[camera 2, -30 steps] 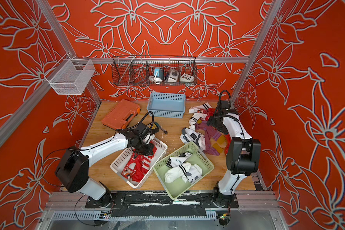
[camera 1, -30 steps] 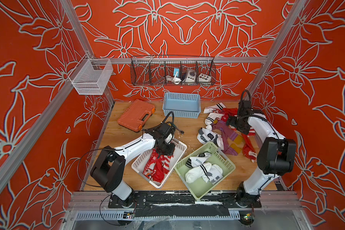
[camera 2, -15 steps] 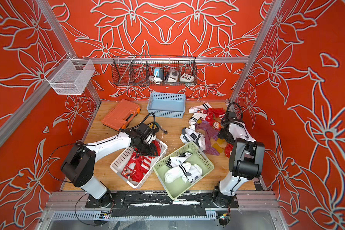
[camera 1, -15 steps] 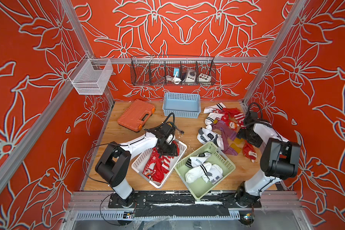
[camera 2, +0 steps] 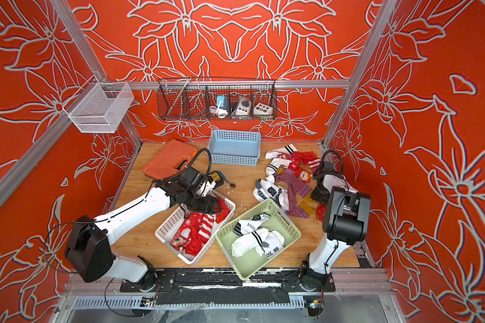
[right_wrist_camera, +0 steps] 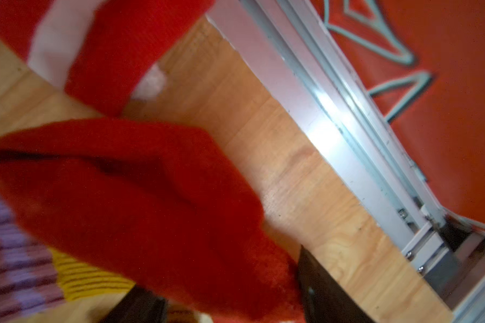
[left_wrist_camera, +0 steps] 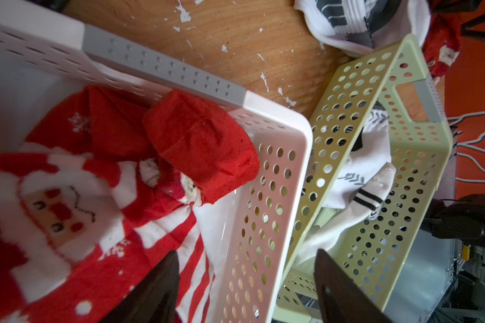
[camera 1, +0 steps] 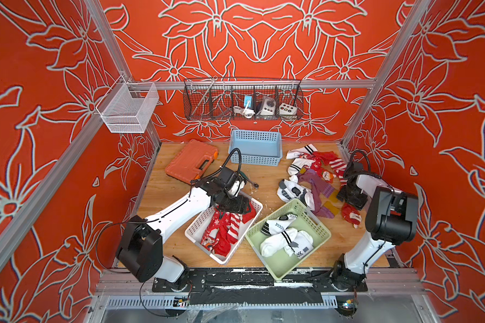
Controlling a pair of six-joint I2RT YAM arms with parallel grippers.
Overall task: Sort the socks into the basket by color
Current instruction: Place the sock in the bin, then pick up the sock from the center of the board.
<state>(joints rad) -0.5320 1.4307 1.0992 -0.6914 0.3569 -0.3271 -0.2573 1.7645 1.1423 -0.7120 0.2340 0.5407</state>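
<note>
My left gripper (camera 1: 235, 205) (left_wrist_camera: 247, 282) hangs open over the far end of the white basket (camera 1: 200, 221), nothing between its fingers. Red socks (camera 1: 224, 229) (left_wrist_camera: 199, 148) lie loose in that basket. White socks (camera 1: 286, 240) fill the green basket (camera 1: 317, 218). Mixed socks (camera 1: 311, 173) are piled on the table's right side, a purple one (camera 1: 314, 187) among them. My right gripper (camera 1: 350, 197) (right_wrist_camera: 233, 296) is low over a red sock (camera 1: 350, 216) (right_wrist_camera: 151, 195) near the right edge. It is open, with that sock bunched between the fingers.
A blue basket (camera 1: 255, 145) stands at the back centre and an orange case (camera 1: 192, 159) at the back left. A small tool (camera 1: 254, 184) lies beside the left wrist. Two wire baskets (camera 1: 242, 99) (camera 1: 128, 109) hang on the frame. The aluminium rail (right_wrist_camera: 333, 117) runs close to the right gripper.
The left gripper has opened and dropped a red sock into the white basket. The right arm has come forward from the back of the pile onto the near red sock, its jaws narrowing.
</note>
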